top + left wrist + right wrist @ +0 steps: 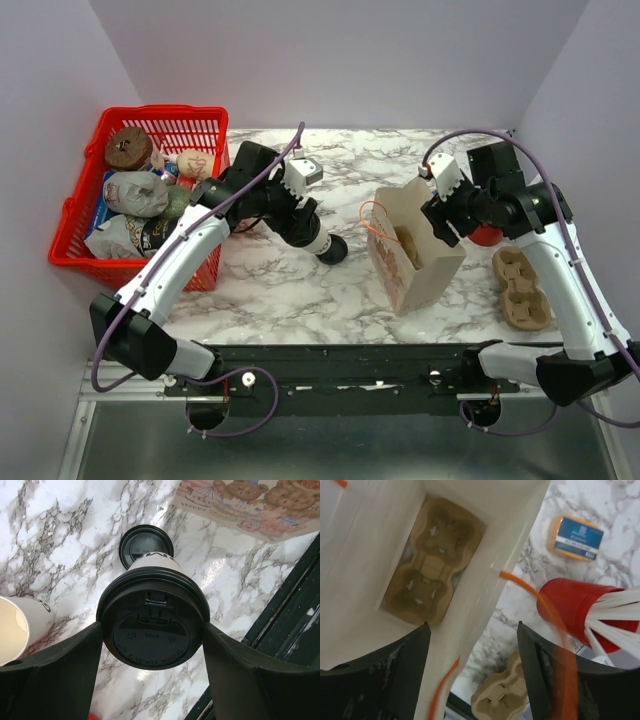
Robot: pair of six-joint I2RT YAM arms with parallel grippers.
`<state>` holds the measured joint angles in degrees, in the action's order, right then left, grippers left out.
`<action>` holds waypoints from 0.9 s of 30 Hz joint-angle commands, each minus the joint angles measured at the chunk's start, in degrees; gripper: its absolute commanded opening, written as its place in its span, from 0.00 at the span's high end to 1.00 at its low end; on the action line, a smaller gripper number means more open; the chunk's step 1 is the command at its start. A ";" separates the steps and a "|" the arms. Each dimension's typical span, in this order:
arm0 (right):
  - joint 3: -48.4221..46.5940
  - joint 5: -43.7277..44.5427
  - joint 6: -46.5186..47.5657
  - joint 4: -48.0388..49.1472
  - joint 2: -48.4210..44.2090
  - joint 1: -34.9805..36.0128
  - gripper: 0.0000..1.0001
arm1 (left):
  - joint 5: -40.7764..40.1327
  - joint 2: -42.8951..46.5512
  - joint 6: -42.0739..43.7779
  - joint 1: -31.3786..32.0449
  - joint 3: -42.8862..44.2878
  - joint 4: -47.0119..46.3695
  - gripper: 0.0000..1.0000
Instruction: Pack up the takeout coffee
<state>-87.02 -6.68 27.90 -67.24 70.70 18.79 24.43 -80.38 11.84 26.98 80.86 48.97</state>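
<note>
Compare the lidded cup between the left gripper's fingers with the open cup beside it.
The takeout coffee wears a round black lid; the open cup has none, so its cream inside shows. The takeout coffee sits between the fingers of the left gripper, which meet its lid rim on both sides; the open cup is off to one side, clear of them and partly cut off by the frame. Both are pale paper cups with dark print.

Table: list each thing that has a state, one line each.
takeout coffee, lidded, clamped in the left tool
paper bag, upright, open, carrier inside
right tool, open, astride the bag's wall
loose lid, flat on the table, on no cup
tan cup, unlidded
</note>
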 commanded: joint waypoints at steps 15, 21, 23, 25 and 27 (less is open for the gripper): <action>-20.02 -4.13 6.37 -13.44 14.11 0.37 1.00 | -9.04 12.51 0.81 1.67 6.15 -16.35 1.00; -15.47 -3.96 10.51 -3.79 13.33 3.97 0.99 | -3.45 14.11 1.27 1.58 9.14 -21.19 1.00; -13.88 -4.48 10.51 -0.18 12.28 4.76 1.00 | 0.52 14.46 1.17 1.93 9.05 -21.81 1.00; -11.34 -5.10 10.07 2.19 11.75 4.94 0.99 | 5.97 14.90 1.35 2.46 8.35 -22.25 1.00; -10.36 -5.89 9.37 2.38 11.48 4.94 1.00 | 8.87 15.25 2.31 3.07 7.12 -21.90 1.00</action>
<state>-99.48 -10.41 37.01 -69.87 84.18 23.51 23.49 -66.15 12.88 28.84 88.79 29.26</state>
